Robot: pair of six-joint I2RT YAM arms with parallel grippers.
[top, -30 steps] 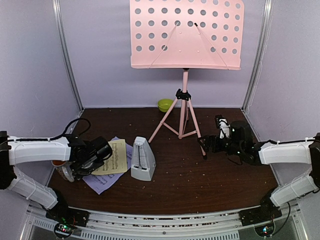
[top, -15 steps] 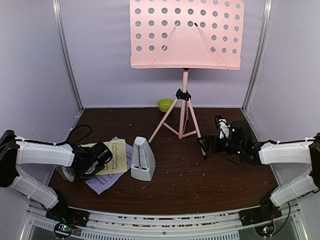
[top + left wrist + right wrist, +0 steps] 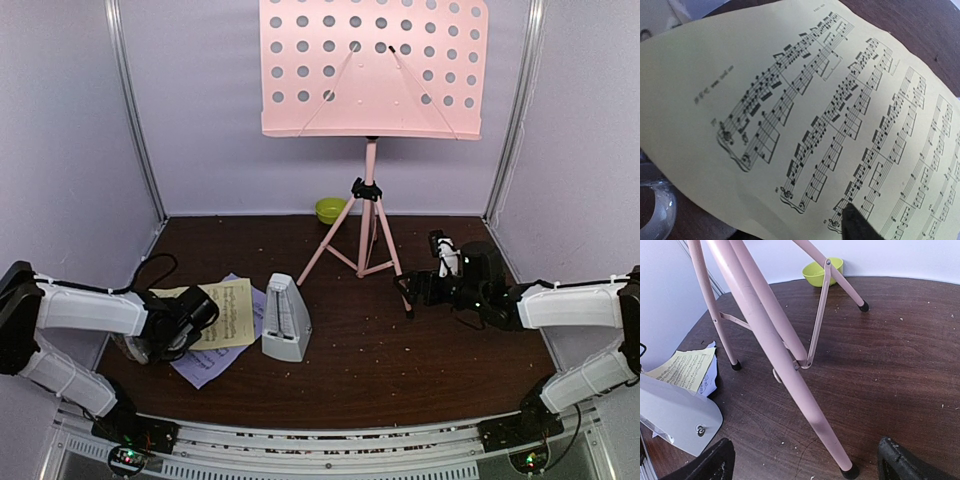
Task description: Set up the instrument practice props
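The pink music stand (image 3: 372, 68) is upright at the back on its tripod (image 3: 365, 235). A yellow music sheet (image 3: 230, 312) lies over a lavender one (image 3: 205, 365) at front left, beside the pale-grey metronome (image 3: 286, 318). My left gripper (image 3: 195, 318) is at the yellow sheet's left edge. The sheet (image 3: 805, 115) fills the left wrist view with one dark fingertip (image 3: 856, 224) on top; the other finger is hidden. My right gripper (image 3: 807, 462) is open, and its fingers straddle the tripod's near leg (image 3: 790, 375) without touching it.
A lime-green bowl (image 3: 330, 209) sits at the back wall behind the tripod. A clear container (image 3: 128, 343) lies under my left forearm by the left wall. Crumbs dot the brown table (image 3: 400, 370). The metronome (image 3: 675, 415) lies left of the right gripper.
My left arm has sunk lower and drawn slightly left onto the yellow sheet's edge, its jaws narrowing. The right arm and the stand have not moved.
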